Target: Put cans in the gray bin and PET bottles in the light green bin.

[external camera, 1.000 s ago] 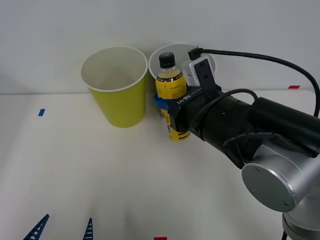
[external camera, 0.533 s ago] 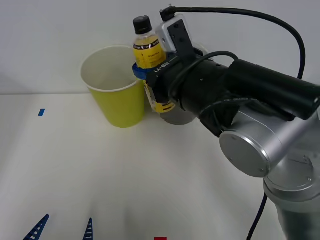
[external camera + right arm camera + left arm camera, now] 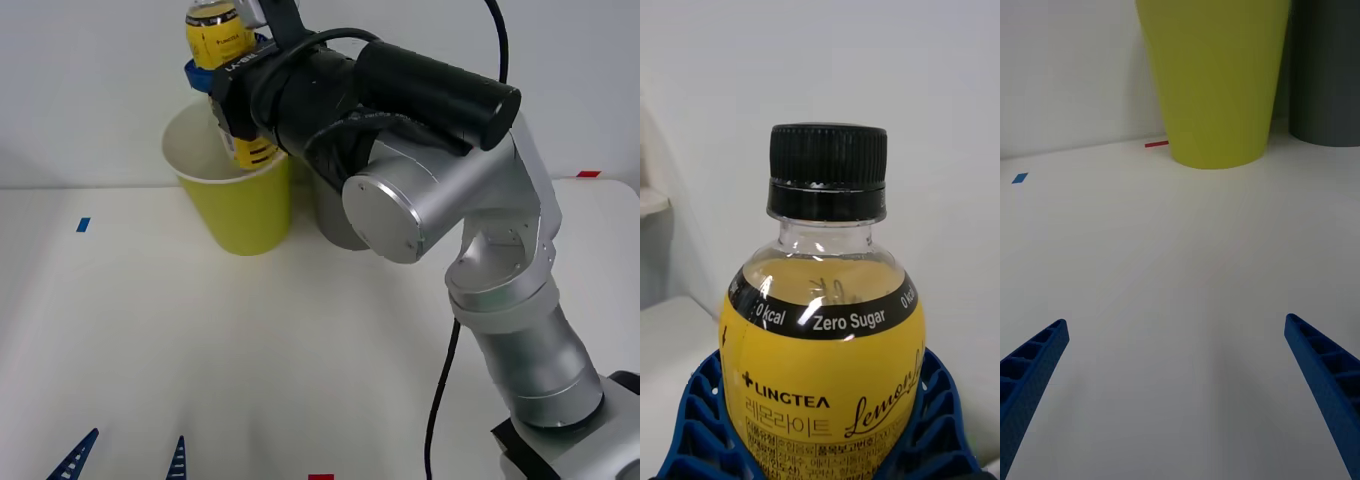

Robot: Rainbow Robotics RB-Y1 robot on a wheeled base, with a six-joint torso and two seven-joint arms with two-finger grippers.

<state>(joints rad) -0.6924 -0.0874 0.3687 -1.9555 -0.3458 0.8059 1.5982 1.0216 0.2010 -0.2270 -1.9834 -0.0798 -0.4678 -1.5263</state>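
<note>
My right gripper (image 3: 222, 85) is shut on the PET bottle (image 3: 222, 35), a small bottle with a yellow label and a black cap (image 3: 827, 171). It holds the bottle upright in the air above the open mouth of the light green bin (image 3: 245, 215). Blue fingers (image 3: 700, 420) clasp both sides of the bottle's yellow label (image 3: 820, 390). The gray bin (image 3: 335, 220) stands right beside the green one, mostly hidden behind my right arm. My left gripper (image 3: 1180, 390) hangs open low over the table's near edge, with the light green bin (image 3: 1217, 75) and gray bin (image 3: 1326, 67) far ahead.
The white table (image 3: 200, 360) carries a blue tape mark (image 3: 83, 224) at the left and red marks (image 3: 588, 174) at the right and at the front edge. A white wall stands close behind the bins. My right arm spans the right half of the table.
My right gripper has lifted the bottle from in front of the gray bin, up and to the left, to a spot above the light green bin. The left arm stayed still.
</note>
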